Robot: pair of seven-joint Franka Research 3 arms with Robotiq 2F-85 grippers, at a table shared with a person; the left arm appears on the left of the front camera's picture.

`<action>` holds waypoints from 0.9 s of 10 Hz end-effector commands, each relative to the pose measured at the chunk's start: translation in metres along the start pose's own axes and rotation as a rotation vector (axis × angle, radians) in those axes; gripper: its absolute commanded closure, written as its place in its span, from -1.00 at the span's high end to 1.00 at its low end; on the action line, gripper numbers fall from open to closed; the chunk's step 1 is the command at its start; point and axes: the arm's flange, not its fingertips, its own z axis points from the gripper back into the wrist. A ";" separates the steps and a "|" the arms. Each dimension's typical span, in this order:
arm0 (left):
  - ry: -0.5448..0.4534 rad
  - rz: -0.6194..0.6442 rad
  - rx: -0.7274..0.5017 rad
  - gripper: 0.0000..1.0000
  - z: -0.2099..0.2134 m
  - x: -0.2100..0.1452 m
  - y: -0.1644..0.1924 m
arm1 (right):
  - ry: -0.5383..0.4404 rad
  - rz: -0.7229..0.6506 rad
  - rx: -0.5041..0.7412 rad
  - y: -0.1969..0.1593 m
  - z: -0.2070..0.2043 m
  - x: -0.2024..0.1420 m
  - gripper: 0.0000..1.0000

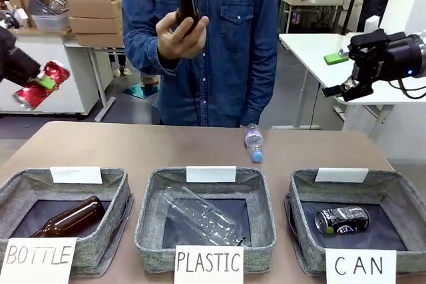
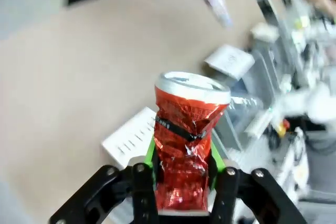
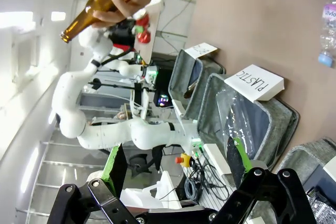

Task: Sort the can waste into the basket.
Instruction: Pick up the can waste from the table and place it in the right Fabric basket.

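**Tan table (image 1: 133,144): red can (image 1: 30,94) aloft at far left**

Left gripper (image 1: 44,83) is clamped on the crushed red can, high beyond the table's left edge. Black can (image 1: 341,219) lies in the CAN basket (image 1: 399,187). Right gripper (image 1: 347,88) gapes, empty.

Step, as I judge it: carry. Next: cross above the BOTTLE basket (image 1: 118,211) and PLASTIC basket (image 1: 150,217), clearing the rims. Airspace is open, but watch the person's hand (image 1: 178,39).

The red can (image 2: 185,145) is glossy red with a thin black band and a silver top. The left gripper (image 2: 182,166) is black with green pads (image 2: 150,155). The black can (image 1: 341,219) has white print and a silver end. The CAN basket (image 1: 399,191) is grey weave with a dark base, and its card (image 1: 360,266) is white with black lettering. The worktop (image 1: 133,147) is pale brown.
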 end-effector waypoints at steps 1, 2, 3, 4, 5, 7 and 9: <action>-0.024 -0.043 0.021 -1.00 0.007 -0.035 0.002 | 0.012 0.018 -0.003 0.000 0.001 0.000 1.00; -0.133 0.051 0.086 -1.00 0.049 -0.045 0.021 | 0.012 0.018 -0.003 0.000 0.001 0.000 1.00; -0.185 0.077 -0.007 -1.00 0.085 -0.062 0.030 | 0.012 0.018 -0.003 0.000 0.001 0.000 1.00; -0.235 0.057 -0.078 -1.00 0.113 -0.085 0.026 | 0.012 0.018 -0.003 0.000 0.001 0.000 1.00; -0.300 0.036 -0.127 -1.00 0.139 -0.111 0.020 | 0.012 0.018 -0.003 0.000 0.001 0.000 1.00; -0.495 0.154 -0.173 -1.00 0.194 -0.163 0.038 | 0.012 0.018 -0.003 0.000 0.001 0.000 1.00; -0.522 0.209 -0.233 -1.00 0.197 -0.181 0.055 | 0.012 0.018 -0.003 0.000 0.001 0.000 1.00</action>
